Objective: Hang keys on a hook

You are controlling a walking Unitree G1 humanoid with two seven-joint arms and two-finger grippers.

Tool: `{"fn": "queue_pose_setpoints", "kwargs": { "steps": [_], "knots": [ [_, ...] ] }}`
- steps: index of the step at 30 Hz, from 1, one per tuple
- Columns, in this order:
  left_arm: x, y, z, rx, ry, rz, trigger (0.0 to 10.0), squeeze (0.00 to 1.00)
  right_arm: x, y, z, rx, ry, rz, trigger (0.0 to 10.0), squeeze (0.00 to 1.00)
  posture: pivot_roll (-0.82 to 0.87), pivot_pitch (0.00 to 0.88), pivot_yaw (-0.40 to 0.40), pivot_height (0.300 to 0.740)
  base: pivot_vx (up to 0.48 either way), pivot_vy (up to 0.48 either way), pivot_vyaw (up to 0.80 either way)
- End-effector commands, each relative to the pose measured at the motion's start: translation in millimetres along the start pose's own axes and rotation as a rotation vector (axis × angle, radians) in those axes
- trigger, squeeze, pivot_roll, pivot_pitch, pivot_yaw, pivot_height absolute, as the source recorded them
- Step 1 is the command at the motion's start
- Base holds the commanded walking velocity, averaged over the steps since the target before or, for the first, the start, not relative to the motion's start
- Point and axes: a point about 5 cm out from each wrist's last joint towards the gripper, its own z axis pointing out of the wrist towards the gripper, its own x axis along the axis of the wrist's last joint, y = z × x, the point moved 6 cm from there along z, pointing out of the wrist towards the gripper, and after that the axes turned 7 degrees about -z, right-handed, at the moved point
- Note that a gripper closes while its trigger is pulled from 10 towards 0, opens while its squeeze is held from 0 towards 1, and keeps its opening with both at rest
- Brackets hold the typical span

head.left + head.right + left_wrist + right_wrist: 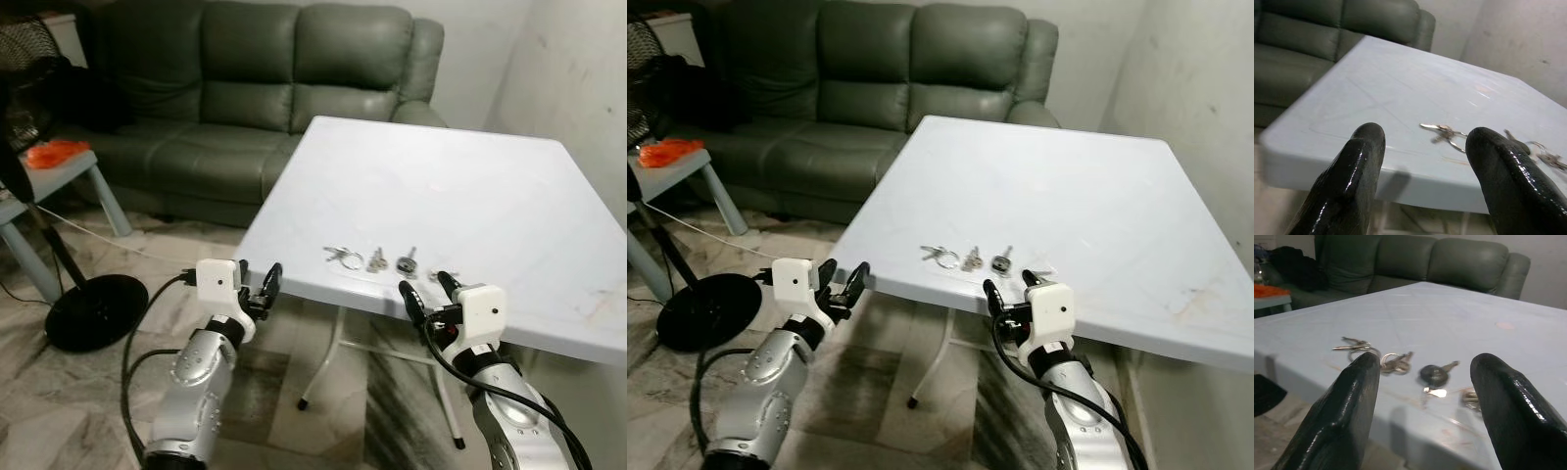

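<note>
Left eye view: small silver metal keys (370, 258) are lying near the white square table's (470, 196) front edge. Left gripper (258, 282) and right gripper (425, 291) are hovering just in front of it, fingers apart.

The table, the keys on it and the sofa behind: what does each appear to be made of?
Table: probably plastic or laminate, smooth white, faintly glossy.
Keys: metal, silvery glints; one has a dark, likely plastic head.
Sofa: leather or imitation, grey-green with soft sheen and creases.
</note>
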Motion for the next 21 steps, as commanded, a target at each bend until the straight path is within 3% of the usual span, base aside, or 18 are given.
{"fn": "queue_pose_setpoints", "kwargs": {
  "steps": [1, 10, 17, 21],
  "knots": [
    [6, -8.8, -1.8, 0.017, 0.0, 0.024, 10.0, 0.0, 6, -2.6, 3.0, 0.005, 0.019, 0.012, 10.0, 0.0, 0.01, 0.025, -0.022, 0.74, 0.0, 0.0, 0.0],
    [2, 4.4, -5.4, -0.058, -0.012, 0.045, 10.0, 0.0, 1, -4.9, 6.2, 0.008, -0.019, 0.004, 10.0, 0.0, 0.01, 0.025, -0.025, 0.74, 0.0, 0.0, 0.0],
    [-2, 24.0, -12.1, -0.163, -0.032, 0.086, 10.0, 0.0, -2, -6.7, 19.3, -0.052, -0.101, -0.07, 10.0, 0.0, 0.02, 0.034, -0.03, 0.74, 0.0, 0.0, 0.0],
    [-2, 35.6, -18.0, -0.219, -0.046, 0.095, 10.0, 0.0, 1, -10.4, 28.2, -0.063, -0.121, -0.018, 10.0, 0.0, 0.03, 0.056, -0.031, 0.74, 0.0, 0.0, 0.0]
  ]
}}
